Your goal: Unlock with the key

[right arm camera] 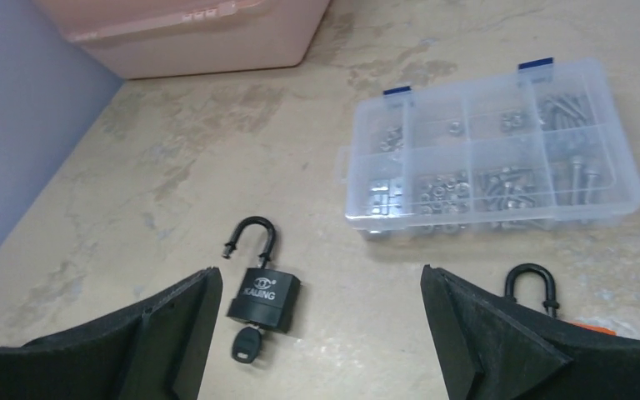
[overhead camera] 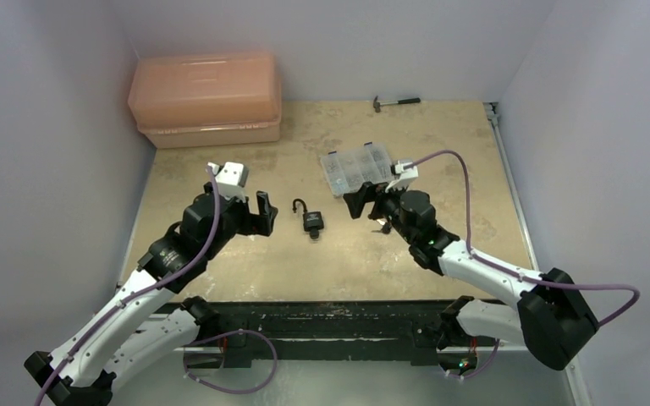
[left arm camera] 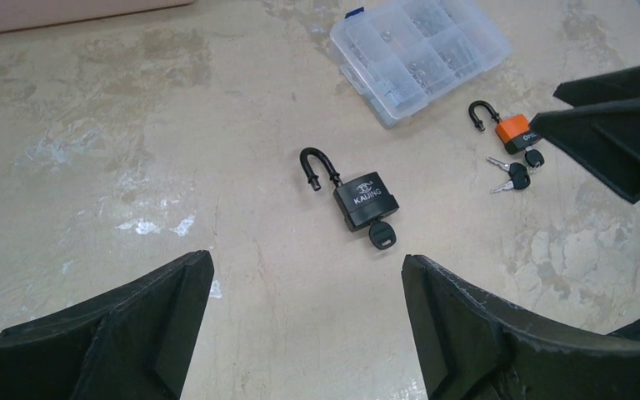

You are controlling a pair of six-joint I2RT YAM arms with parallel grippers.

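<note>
A black padlock lies flat on the table between the two arms. Its shackle is sprung open at one end. It also shows in the left wrist view and the right wrist view. The key, with a rounded black head, is in the keyhole at the lock's bottom, and shows in the right wrist view too. My left gripper is open and empty, left of the lock. My right gripper is open and empty, right of the lock.
An orange padlock with a bunch of keys lies beneath my right gripper. A clear organiser box of screws sits behind it. A pink toolbox stands at the back left and a hammer lies at the back wall.
</note>
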